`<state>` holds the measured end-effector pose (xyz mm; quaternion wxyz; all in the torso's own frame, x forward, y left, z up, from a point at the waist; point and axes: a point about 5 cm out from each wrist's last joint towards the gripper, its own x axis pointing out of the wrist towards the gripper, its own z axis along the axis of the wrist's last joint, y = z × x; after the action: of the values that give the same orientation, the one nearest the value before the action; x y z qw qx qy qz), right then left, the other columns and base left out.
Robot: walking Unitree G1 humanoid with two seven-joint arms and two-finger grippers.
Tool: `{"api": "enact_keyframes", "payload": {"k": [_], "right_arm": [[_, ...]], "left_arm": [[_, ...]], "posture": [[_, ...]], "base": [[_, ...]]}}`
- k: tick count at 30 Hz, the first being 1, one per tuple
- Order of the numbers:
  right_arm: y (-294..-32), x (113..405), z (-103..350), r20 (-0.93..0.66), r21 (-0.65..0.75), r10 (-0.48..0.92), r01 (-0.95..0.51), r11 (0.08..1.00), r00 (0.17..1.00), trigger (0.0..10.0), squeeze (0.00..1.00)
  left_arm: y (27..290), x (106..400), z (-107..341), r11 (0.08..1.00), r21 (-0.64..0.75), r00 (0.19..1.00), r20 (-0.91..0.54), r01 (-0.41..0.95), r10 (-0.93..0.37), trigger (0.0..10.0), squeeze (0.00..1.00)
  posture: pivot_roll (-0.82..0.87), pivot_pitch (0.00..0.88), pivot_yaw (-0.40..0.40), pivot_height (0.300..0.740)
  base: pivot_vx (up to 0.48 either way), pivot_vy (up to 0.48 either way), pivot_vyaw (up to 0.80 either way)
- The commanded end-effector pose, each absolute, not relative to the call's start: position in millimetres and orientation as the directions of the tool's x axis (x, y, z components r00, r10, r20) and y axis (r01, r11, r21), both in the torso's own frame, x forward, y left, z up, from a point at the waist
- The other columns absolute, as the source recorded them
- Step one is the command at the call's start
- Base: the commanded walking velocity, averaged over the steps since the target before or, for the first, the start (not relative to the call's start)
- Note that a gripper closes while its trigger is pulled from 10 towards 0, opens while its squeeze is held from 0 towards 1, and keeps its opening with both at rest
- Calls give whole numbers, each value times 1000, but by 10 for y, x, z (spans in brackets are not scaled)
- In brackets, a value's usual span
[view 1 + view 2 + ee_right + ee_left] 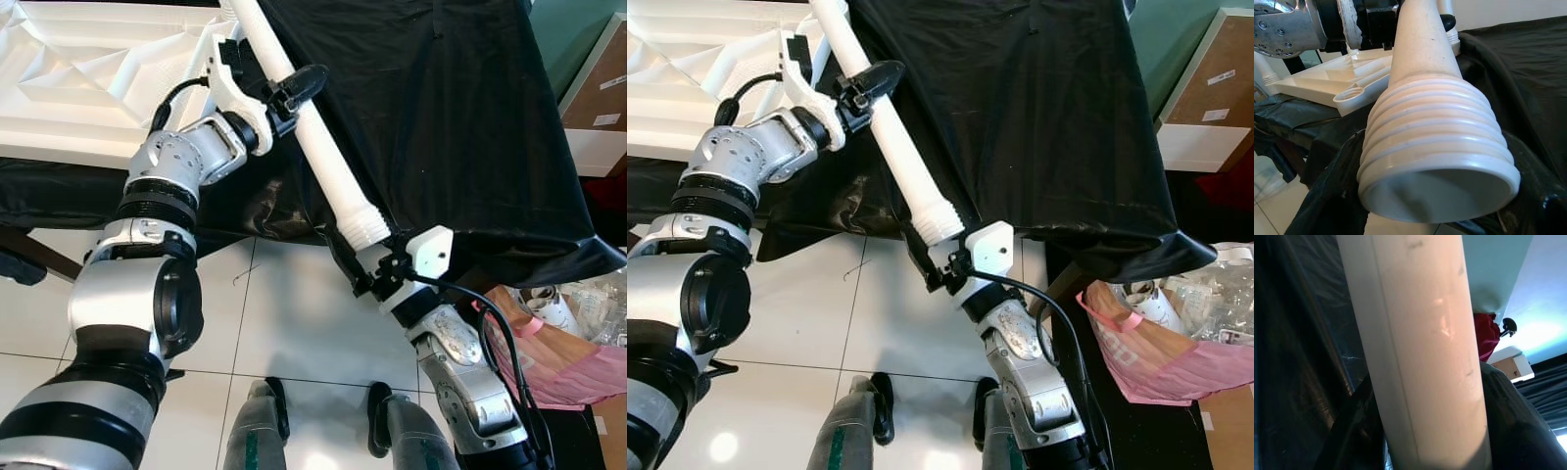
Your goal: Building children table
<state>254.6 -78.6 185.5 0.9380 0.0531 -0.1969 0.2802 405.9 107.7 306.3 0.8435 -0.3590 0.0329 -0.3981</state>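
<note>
Tabletop (pixel 88 78), white, ribbed, on black-draped surface (pixel 460 127) at left | left pincer (pixel 286 95) clamped round upper shaft of white table leg (pixel 313 147) | leg slanting across the cloth's edge | right pincer (pixel 377 262) gripping leg's threaded end.

— Do we see any writing we can actually read here?

— No, nothing legible. The cardboard box (pixel 1216 88) at the right edge carries two small white labels, but whatever is printed on them is too small for us to make out.

— And the pink bag (pixel 1161 357) on the floor?

— We see white marks on its side (possibly letters or digits), yet the folds break them up and we cannot tell what they say.
</note>
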Motion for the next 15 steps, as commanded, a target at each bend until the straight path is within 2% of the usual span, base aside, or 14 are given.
{"api": "enact_keyframes", "payload": {"k": [1,3,4,10,11,12,13,14,15], "right_arm": [[-678,2473,1858,399,-48,579,-614,788,711,10000,0],[-693,2475,1858,397,-44,574,-610,791,716,10000,0],[-709,2473,1855,393,-34,569,-607,794,722,10000,1000],[-772,2460,1854,392,11,542,-593,805,743,10000,1000],[-805,2456,1850,391,21,531,-584,811,752,10000,1000],[-805,2456,1850,391,21,531,-584,811,752,10000,1000],[-843,2456,1838,383,28,519,-571,820,764,10000,1000],[-870,2454,1828,375,31,512,-562,827,773,10000,1000],[-870,2454,1828,375,31,512,-562,827,773,10000,1000]], "left_arm": [[1124,4065,3150,436,-595,675,262,676,-689,0,0],[1149,4075,3155,441,-599,684,263,669,-680,0,0],[1169,4087,3164,444,-603,691,265,663,-673,0,0],[1199,4100,3190,463,-586,692,251,665,-677,0,0],[1209,4101,3220,474,-567,691,255,674,-677,4667,0],[1209,4101,3220,474,-567,691,255,674,-677,4667,0],[1218,4100,3261,482,-546,687,265,685,-676,7686,0],[1222,4097,3293,494,-521,683,271,696,-678,10000,0],[1222,4097,3293,494,-521,683,271,696,-678,10000,0]], "posture": [[-6,243,70,740],[-5,245,69,740],[-5,246,68,740],[-5,251,66,740],[-5,252,65,740],[-5,252,65,740],[-4,252,64,740],[-5,254,63,740],[-5,254,63,740]], "base": [[0,0,0],[0,0,0],[0,0,0],[0,0,0],[0,0,0],[0,0,0],[0,0,0],[0,0,0],[0,0,0]]}}
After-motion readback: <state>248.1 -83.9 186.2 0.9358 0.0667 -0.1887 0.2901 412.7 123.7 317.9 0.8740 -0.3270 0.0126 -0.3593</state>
